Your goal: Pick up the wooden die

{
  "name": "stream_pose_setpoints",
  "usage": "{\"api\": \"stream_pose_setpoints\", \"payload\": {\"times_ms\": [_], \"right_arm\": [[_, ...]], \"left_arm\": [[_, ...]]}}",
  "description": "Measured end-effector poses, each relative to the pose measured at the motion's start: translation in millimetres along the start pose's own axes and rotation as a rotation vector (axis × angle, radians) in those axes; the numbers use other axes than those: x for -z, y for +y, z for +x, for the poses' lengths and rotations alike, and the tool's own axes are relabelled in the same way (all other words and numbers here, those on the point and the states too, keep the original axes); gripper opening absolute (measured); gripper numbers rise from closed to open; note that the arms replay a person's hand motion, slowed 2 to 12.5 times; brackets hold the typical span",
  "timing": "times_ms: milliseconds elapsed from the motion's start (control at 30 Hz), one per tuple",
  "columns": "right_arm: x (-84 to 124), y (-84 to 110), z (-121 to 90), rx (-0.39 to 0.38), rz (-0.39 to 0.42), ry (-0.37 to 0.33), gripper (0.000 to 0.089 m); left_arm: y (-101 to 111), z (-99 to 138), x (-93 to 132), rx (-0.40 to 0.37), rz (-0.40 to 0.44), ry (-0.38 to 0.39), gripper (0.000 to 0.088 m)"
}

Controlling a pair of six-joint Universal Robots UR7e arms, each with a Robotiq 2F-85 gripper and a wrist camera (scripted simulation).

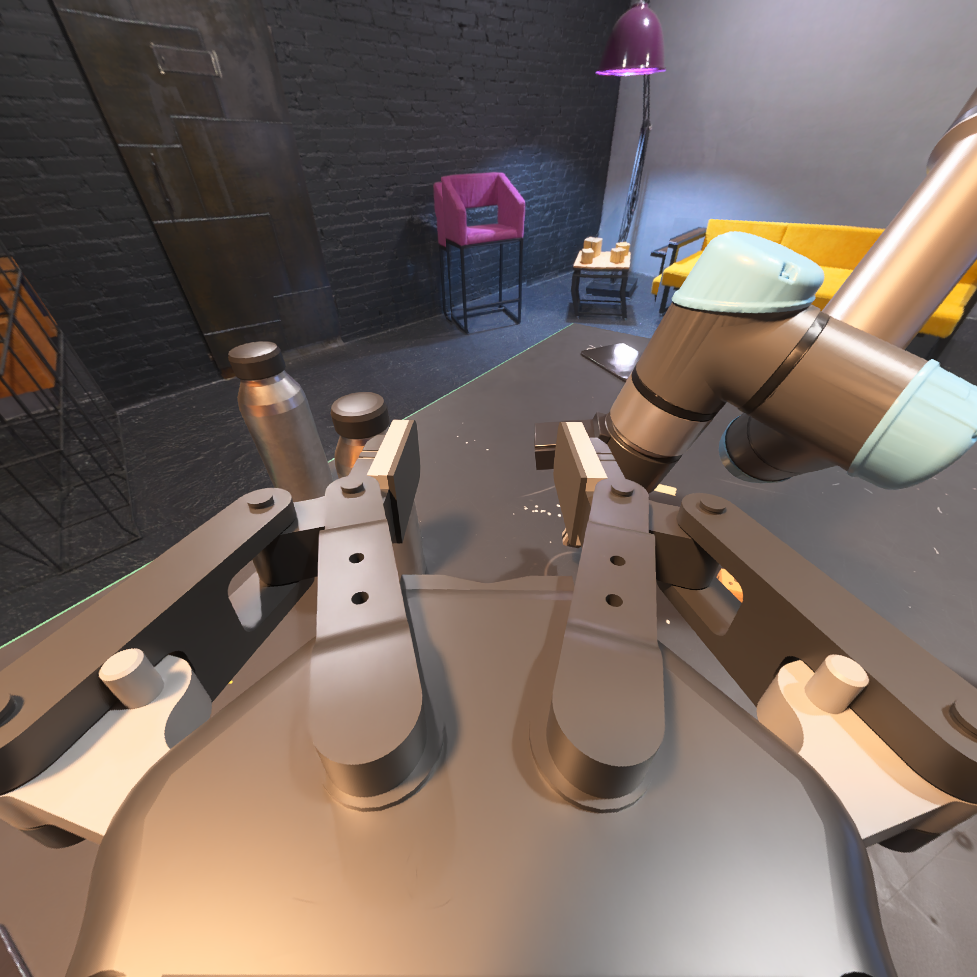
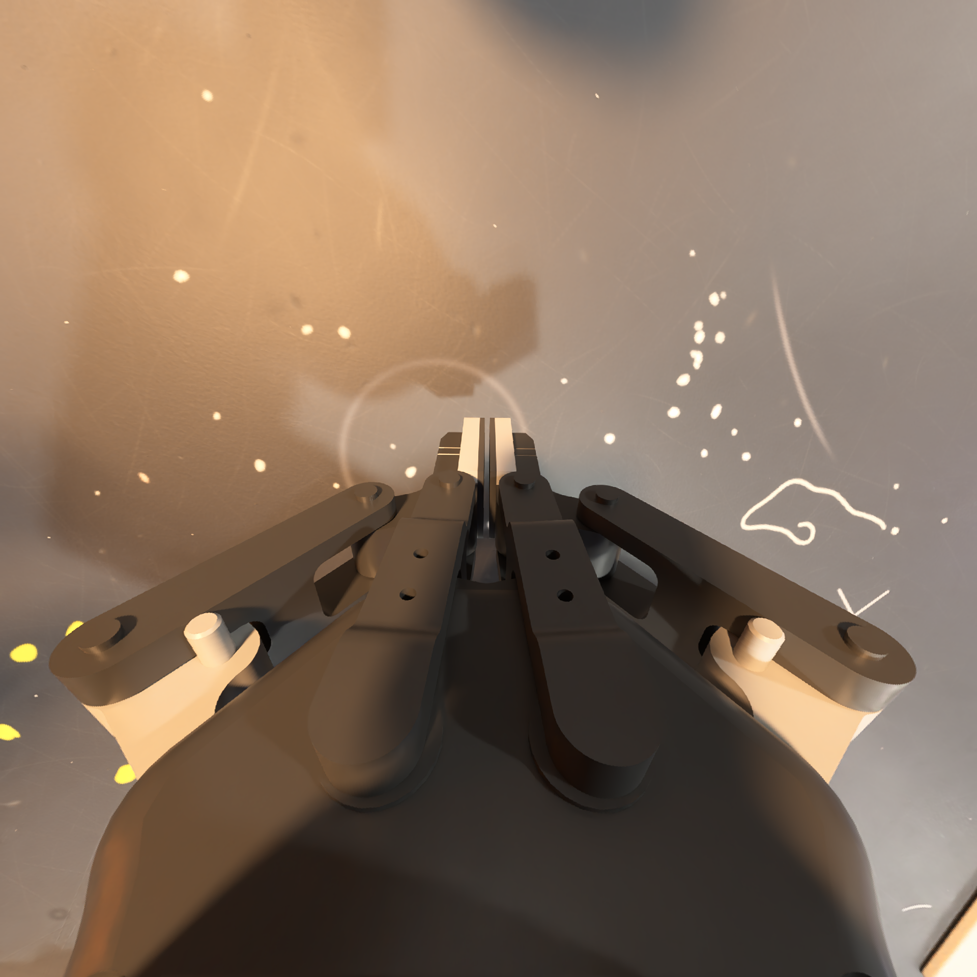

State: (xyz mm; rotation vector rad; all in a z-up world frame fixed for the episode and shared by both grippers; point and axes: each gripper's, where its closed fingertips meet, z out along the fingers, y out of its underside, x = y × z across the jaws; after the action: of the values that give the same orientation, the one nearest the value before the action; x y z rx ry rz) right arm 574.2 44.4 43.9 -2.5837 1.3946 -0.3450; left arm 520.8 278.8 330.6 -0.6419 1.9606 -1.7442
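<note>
I'm not seeing the wooden die in either view, my left gripper hovering with fingers spread over the scuffed grey surface, right gripper fingers pressed together, two metal bottles standing near dark brick wall.

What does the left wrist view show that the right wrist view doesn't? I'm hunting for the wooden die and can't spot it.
Only the left wrist view: two metal bottles standing at the tabletop's edge, the other arm, a magenta chair, a yellow sofa, and the left end effector open and empty.

Only the right wrist view: the right end effector shut on nothing, pointing at a scratched, paint-speckled surface with a faint ring mark.

Both: the grey tabletop. No die is clearly visible in either.
</note>
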Motion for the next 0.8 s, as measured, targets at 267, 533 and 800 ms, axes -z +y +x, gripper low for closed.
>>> {"api": "stream_pose_setpoints", "payload": {"times_ms": [267,533,800], "right_arm": [[5.2,-16.4,-27.0,0.086,0.016,0.007,0.0015],[10.1,-32.2,-56.2,0.162,0.044,-0.008,0.0013],[15.8,-43.2,-77.7,0.215,0.067,-0.015,0.0013]], "left_arm": [[2.0,0.7,-2.0,-0.005,-0.012,-0.001,0.0464],[4.3,1.1,-4.0,-0.01,-0.026,-0.005,0.0464],[6.0,1.9,-5.4,-0.013,-0.036,-0.006,0.0464]]}}
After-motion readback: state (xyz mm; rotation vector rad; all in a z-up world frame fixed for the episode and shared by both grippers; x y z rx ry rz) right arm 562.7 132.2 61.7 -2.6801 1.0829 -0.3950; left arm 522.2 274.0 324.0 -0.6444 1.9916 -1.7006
